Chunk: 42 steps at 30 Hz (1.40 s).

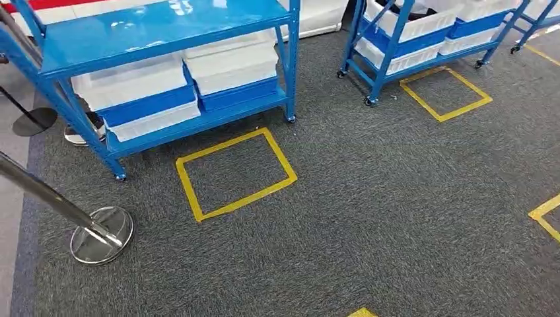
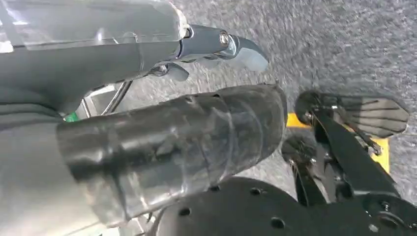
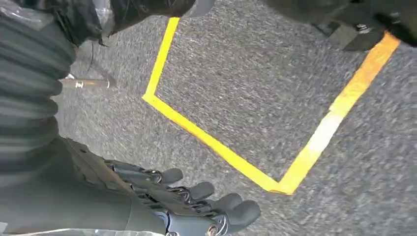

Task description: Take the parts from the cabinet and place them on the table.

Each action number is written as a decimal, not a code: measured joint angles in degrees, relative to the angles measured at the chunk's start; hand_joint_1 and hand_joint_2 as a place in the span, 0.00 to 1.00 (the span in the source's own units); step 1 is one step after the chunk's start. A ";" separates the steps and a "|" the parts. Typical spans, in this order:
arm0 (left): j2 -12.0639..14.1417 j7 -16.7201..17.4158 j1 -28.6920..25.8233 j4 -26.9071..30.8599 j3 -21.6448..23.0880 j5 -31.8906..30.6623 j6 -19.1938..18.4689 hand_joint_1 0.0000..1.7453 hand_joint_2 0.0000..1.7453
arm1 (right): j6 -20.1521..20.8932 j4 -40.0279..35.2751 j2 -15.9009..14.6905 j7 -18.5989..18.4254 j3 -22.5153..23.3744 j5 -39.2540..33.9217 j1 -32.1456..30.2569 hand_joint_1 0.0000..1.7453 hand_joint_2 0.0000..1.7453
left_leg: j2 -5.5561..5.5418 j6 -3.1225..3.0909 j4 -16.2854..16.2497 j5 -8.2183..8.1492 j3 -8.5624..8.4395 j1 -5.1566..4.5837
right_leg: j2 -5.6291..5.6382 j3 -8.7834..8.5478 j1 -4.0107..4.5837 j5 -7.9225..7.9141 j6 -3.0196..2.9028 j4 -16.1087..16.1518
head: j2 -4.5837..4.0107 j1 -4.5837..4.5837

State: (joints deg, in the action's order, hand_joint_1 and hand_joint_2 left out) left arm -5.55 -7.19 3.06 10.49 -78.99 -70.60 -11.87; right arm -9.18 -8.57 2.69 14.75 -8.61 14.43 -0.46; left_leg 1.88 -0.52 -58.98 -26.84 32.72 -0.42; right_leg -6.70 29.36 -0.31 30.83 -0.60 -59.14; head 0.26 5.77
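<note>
Glossy blue-painted metal cabinet (image 1: 158,26) holding smooth white and blue plastic bins (image 1: 135,96), on rough matt grey carpet (image 1: 396,218) marked with yellow tape (image 1: 234,173); polished chrome stanchion base (image 1: 102,236) nearby.

Your right hand (image 3: 192,206) hangs with fingers (image 3: 231,201) extended side by side, holding nothing. Your left hand (image 2: 196,83) grips nothing; its fingers are apart.

Head view high over carpet (image 1: 370,218); wrist views close, perhaps floorward
</note>
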 joint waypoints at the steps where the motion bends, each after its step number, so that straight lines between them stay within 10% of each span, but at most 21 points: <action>1: 0.00 0.00 -0.02 0.00 -0.02 0.00 0.00 0.00 0.00 | 0.00 -0.07 0.04 0.00 0.00 0.00 0.30 0.00 1.00 | -0.50 -0.51 0.85 0.28 -0.48 0.31 | -0.34 -0.50 0.21 0.15 0.50 0.19 | 0.00 -0.06; 4: -0.04 0.00 0.19 0.00 0.00 0.00 0.00 0.00 0.00 | 0.00 -0.05 0.02 0.00 0.00 0.00 0.06 0.00 1.00 | -1.50 -1.41 1.91 0.88 -1.11 0.89 | 5.64 2.42 -0.20 4.24 1.05 -6.18 | 0.00 0.09; 7: -0.04 0.00 0.28 0.00 0.00 0.00 0.00 0.00 0.00 | -0.07 -0.02 0.00 -0.02 0.00 0.00 -0.22 0.00 1.00 | -3.08 -1.53 1.76 0.77 -1.01 0.87 | 6.44 8.25 -0.48 7.41 1.51 -16.72 | 0.00 0.09; 11: -0.04 0.00 0.23 0.00 0.00 0.00 0.02 0.00 0.00 | -0.04 0.00 -0.13 -0.02 0.00 0.00 -0.33 0.00 1.00 | -4.71 -0.71 0.64 -0.04 -1.26 1.17 | 6.94 2.78 -1.18 -2.20 1.76 -2.73 | 0.00 0.07; 16: -0.04 0.00 0.10 0.00 -0.02 0.00 0.02 0.00 0.00 | 0.00 0.02 -0.11 -0.02 0.00 0.00 -0.15 0.00 1.00 | -5.54 1.13 0.32 -0.22 -0.72 1.03 | 7.29 2.61 -0.62 -1.43 0.14 -1.26 | 0.00 0.09; 18: -0.20 0.00 0.15 -0.02 -0.02 -0.02 -0.11 0.00 0.00 | 0.00 0.02 -0.11 -0.02 0.00 0.00 -0.25 0.00 1.00 | -3.66 1.58 -1.57 -1.85 -0.15 1.07 | 6.78 2.39 -0.72 -1.56 -0.51 -0.81 | 0.00 0.02; 20: -0.02 0.00 0.20 -0.02 -0.02 0.02 0.00 0.00 0.00 | 0.00 0.02 -0.09 -0.02 0.00 0.00 -0.30 0.00 1.00 | -3.29 -2.23 -0.01 -0.98 -0.65 0.94 | 6.74 2.39 -0.25 -1.17 -0.44 -1.27 | 0.00 0.05; 21: -0.02 0.00 0.22 -0.02 -0.02 0.02 0.00 0.00 0.00 | 0.00 0.02 -0.07 0.00 0.00 0.00 -0.26 0.00 1.00 | -3.33 -2.70 0.10 -0.94 -0.72 0.94 | 6.68 2.36 -0.22 -1.15 -0.47 -1.24 | -0.02 0.05; 29: -0.02 0.00 0.19 -0.02 -0.02 0.02 0.02 0.00 0.00 | 0.00 0.02 -0.07 0.00 0.00 0.00 -0.15 0.00 1.00 | -3.32 -0.74 0.49 -0.28 -0.87 1.05 | 6.47 2.33 -0.15 -1.05 -0.64 -1.29 | 0.00 0.02; 30: 0.02 0.00 0.22 0.00 -0.04 0.02 0.02 0.00 0.00 | 0.00 0.02 0.00 -0.02 0.00 0.00 -0.15 0.00 1.00 | -3.31 -0.34 0.24 -0.51 -0.66 0.97 | 6.43 2.19 -0.73 -1.33 -0.30 -0.53 | 0.00 0.05; 32: -0.04 0.00 0.29 0.00 -0.02 0.04 0.00 0.00 0.00 | 0.00 0.02 0.15 -0.02 0.00 0.00 -0.13 0.00 1.00 | -3.29 -1.97 4.34 1.30 -3.30 1.49 | 6.23 0.84 -0.08 -1.57 0.14 0.51 | 0.02 0.00; 33: -0.11 0.00 0.35 0.00 -0.02 0.04 0.02 0.00 0.00 | 0.00 0.02 0.02 0.00 0.00 0.00 -0.17 0.00 1.00 | -3.08 -1.68 5.84 1.90 -4.15 1.49 | 6.35 0.82 -0.25 -1.27 0.27 -0.12 | -0.02 0.18; 35: -0.11 0.00 0.28 0.00 -0.02 0.04 0.02 0.00 0.00 | -0.02 0.02 0.02 0.00 0.00 0.00 -0.13 0.00 1.00 | -3.07 -2.00 6.81 2.57 -4.53 1.79 | 6.75 4.13 -0.55 3.04 0.70 -6.79 | -0.02 0.15; 38: -0.13 0.00 0.21 0.00 -0.02 0.04 0.02 0.00 0.00 | -0.09 0.02 -0.07 -0.02 0.00 0.00 -0.15 0.00 1.00 | -3.21 -1.04 6.05 1.91 -4.32 2.40 | 6.73 8.27 -1.66 5.08 2.26 -14.38 | 0.00 0.09; 41: -0.13 0.00 0.10 0.00 -0.04 0.04 0.02 0.00 0.00 | -0.07 0.02 -0.22 -0.02 0.00 0.00 -0.24 0.00 1.00 | -3.70 1.16 3.21 0.19 -3.76 3.89 | 6.72 3.50 -3.32 -1.89 4.25 -4.08 | -0.02 0.13; 42: 0.08 0.00 0.09 0.04 -0.04 0.04 0.02 0.00 0.00 | -0.04 0.04 -0.18 -0.02 0.00 0.00 -0.30 0.00 1.00 | -3.75 2.38 1.56 -0.78 -2.87 3.84 | 7.26 2.79 -3.46 -1.06 4.87 -2.28 | 0.00 0.15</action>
State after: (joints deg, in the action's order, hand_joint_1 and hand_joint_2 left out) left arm -5.47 -7.19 3.15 10.53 -79.03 -70.55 -11.85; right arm -9.23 -8.53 2.51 14.73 -8.61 14.43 -0.76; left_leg -1.86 1.85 -57.41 -27.62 29.85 3.42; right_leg 0.55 32.15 -3.77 29.77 4.27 -61.42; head 0.26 5.92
